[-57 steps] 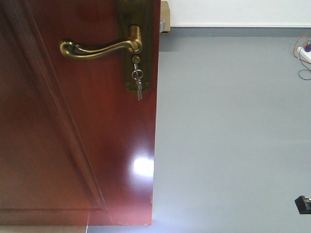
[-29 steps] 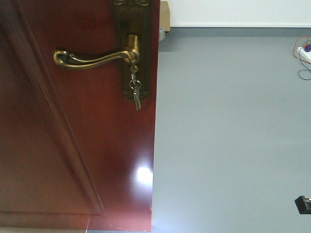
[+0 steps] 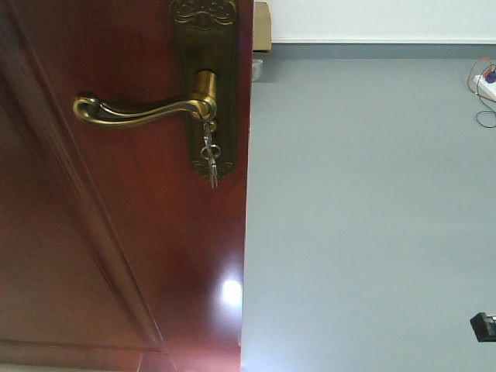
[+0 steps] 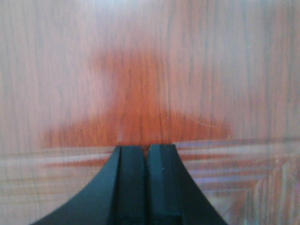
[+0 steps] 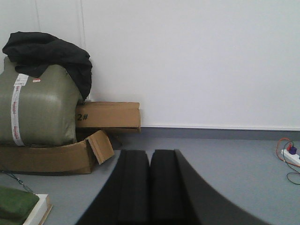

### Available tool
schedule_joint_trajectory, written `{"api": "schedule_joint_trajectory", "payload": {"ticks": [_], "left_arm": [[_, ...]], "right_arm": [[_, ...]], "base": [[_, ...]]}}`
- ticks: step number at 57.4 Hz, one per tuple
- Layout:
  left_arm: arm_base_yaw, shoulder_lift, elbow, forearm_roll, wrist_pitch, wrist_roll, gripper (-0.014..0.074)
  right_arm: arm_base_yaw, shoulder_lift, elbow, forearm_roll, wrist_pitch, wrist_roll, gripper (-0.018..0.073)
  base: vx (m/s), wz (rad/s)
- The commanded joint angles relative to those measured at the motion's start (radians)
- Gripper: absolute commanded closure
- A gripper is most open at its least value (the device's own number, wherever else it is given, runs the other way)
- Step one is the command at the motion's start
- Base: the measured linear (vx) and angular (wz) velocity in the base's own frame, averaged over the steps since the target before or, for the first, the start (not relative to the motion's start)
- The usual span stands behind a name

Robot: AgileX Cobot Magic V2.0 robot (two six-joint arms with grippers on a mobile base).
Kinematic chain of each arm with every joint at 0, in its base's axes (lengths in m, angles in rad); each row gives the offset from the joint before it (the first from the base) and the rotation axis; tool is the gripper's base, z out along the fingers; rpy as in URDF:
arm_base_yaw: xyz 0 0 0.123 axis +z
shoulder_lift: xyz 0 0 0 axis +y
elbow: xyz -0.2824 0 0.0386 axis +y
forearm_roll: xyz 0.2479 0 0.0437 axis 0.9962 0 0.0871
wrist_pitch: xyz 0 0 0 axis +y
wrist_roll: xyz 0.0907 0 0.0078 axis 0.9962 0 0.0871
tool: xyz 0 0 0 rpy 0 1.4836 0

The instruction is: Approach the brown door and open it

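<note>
Reddish-brown glossy wood fills the left half of the front-facing view: the brown door [image 3: 116, 232], its long axis running top to bottom of the picture and its free edge standing upright near the middle. A brass lever handle [image 3: 143, 110] lies across that axis, its curled tip pointing left and its hub at the right, seated on an engraved brass backplate [image 3: 203, 85] close to the door's edge. Small silver keys [image 3: 210, 155] hang straight down from the keyhole just under the hub. A bright glare spot sits low on the panel. To the right of the door's edge lies grey floor [image 3: 364, 217], with a white wall along the far side and a power strip [image 3: 487, 81] with cables at the far right.

The left wrist view shows only wood grain at very close range, with the left end effector [image 4: 146, 154] closed, its black fingers pressed together and pointing at the panel; whether they touch it cannot be told.

The right wrist view faces away from the door: the right end effector [image 5: 150, 161] is closed and holds nothing, and beyond it are a green wrapped bundle [image 5: 40, 105] with a black garment [image 5: 51, 54] on top, and cardboard boxes [image 5: 108, 116] against the white wall.
</note>
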Motion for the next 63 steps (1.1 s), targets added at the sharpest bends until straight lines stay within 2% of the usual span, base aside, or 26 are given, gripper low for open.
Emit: {"api": "schedule_joint_trajectory", "payload": {"ticks": [1,4,6,13,20,22,25,29,36,46,53,63], "left_arm": [[-0.003,0.004,-0.033,0.095,-0.037,-0.013,0.06],[-0.003,0.004,-0.033,0.174,-0.035,-0.059,0.06],[-0.003,0.004,-0.033,0.217,-0.043,-0.119,0.06],[-0.003,0.004,-0.033,0.41,-0.1,-0.401,0.06],[-0.003,0.004,-0.033,0.696,-0.138,-0.688,0.06],[-0.003,0.004,-0.033,0.756,-0.138,-0.758,0.06],[-0.003,0.004,-0.033,0.841,-0.137,-0.843,0.06],[-0.003,0.004,-0.033,0.906,-0.134,-0.912,0.06],[-0.003,0.004,-0.033,0.924,-0.121,-0.93,0.06],[-0.003,-0.02,-0.009,0.923,-0.021,-0.911,0.06],[-0.003,-0.115,0.112,0.923,-0.029,-0.885,0.06],[-0.001,-0.301,0.374,0.923,-0.071,-0.873,0.06]], "right_arm": [[-0.005,-0.012,0.005,-0.007,-0.081,-0.004,0.0559],[-0.005,-0.012,0.005,-0.007,-0.081,-0.004,0.0559],[-0.005,-0.012,0.005,-0.007,-0.081,-0.004,0.0559],[-0.005,-0.012,0.005,-0.007,-0.081,-0.004,0.0559],[-0.005,-0.012,0.005,-0.007,-0.081,-0.004,0.0559],[-0.005,-0.012,0.005,-0.007,-0.081,-0.004,0.0559],[-0.005,-0.012,0.005,-0.007,-0.081,-0.004,0.0559],[-0.005,-0.012,0.005,-0.007,-0.081,-0.004,0.0559],[-0.005,-0.012,0.005,-0.007,-0.081,-0.004,0.0559],[-0.005,-0.012,0.005,-0.007,-0.081,-0.004,0.0559],[-0.005,-0.012,0.005,-0.007,-0.081,-0.004,0.0559],[-0.005,-0.012,0.005,-0.007,-0.081,-0.004,0.0559]], "base": [[0.0,0.0],[0.0,0.0],[0.0,0.0],[0.0,0.0],[0.0,0.0],[0.0,0.0],[0.0,0.0],[0.0,0.0],[0.0,0.0],[0.0,0.0],[0.0,0.0],[0.0,0.0]]}}
